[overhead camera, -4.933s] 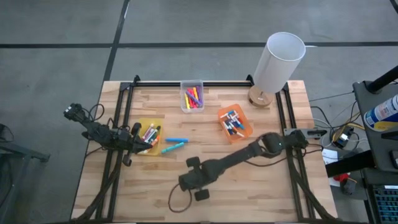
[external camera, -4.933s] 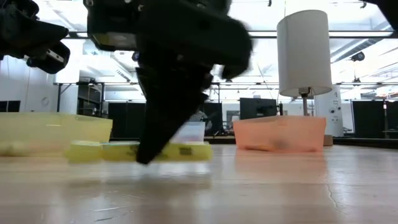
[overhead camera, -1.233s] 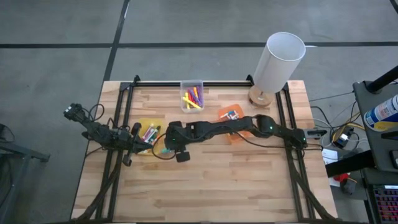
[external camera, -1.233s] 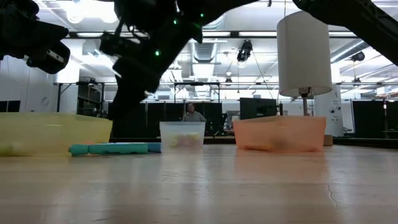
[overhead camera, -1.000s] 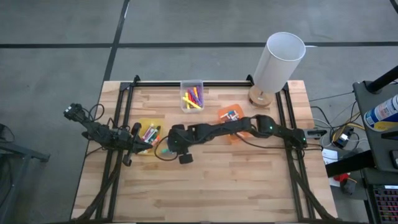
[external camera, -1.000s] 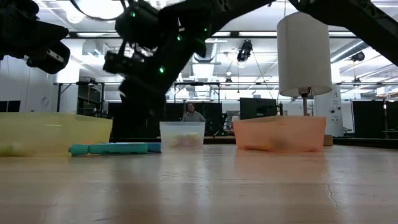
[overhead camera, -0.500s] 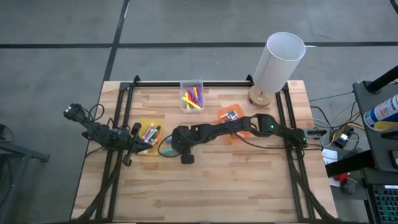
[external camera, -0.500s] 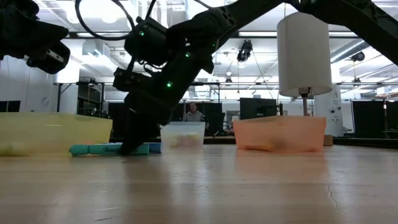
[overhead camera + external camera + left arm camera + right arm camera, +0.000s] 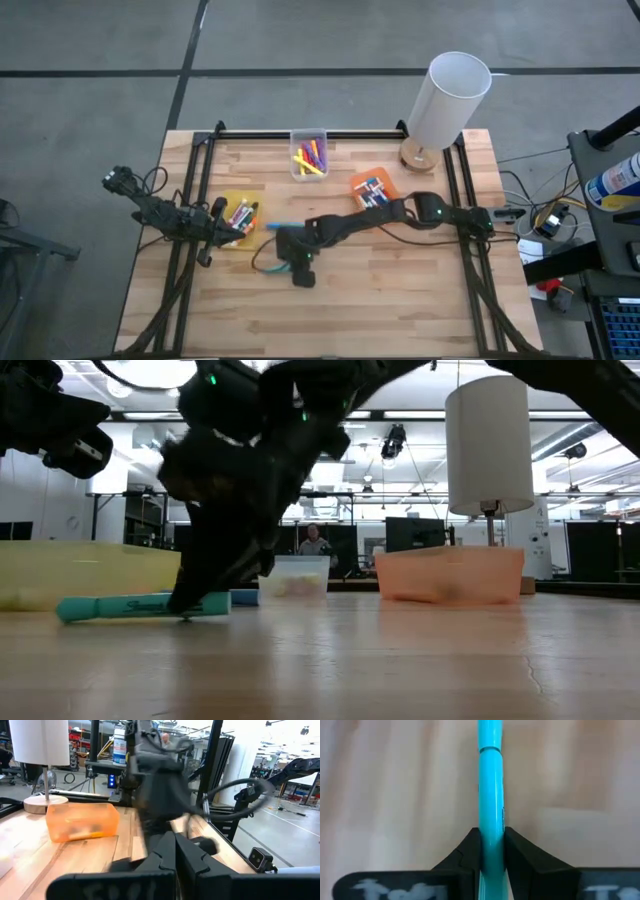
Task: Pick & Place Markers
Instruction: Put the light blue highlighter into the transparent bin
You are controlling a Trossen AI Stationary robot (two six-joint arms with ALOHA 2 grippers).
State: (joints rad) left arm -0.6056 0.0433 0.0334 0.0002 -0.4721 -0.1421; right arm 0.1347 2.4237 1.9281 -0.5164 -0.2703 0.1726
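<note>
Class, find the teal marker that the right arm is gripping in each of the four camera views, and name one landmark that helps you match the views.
High view: teal marker, mostly hidden under the right gripper, table centre-left.
Low view: marker lies on the table at lower left.
Left wrist view: not visible.
Right wrist view: marker runs up the middle, between the fingers.
Shared landmark: orange bin.

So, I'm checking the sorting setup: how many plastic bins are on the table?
3: a yellow bin on the left side, a clear bin at the back edge, and an orange bin right of centre. None looks hidden.
</note>
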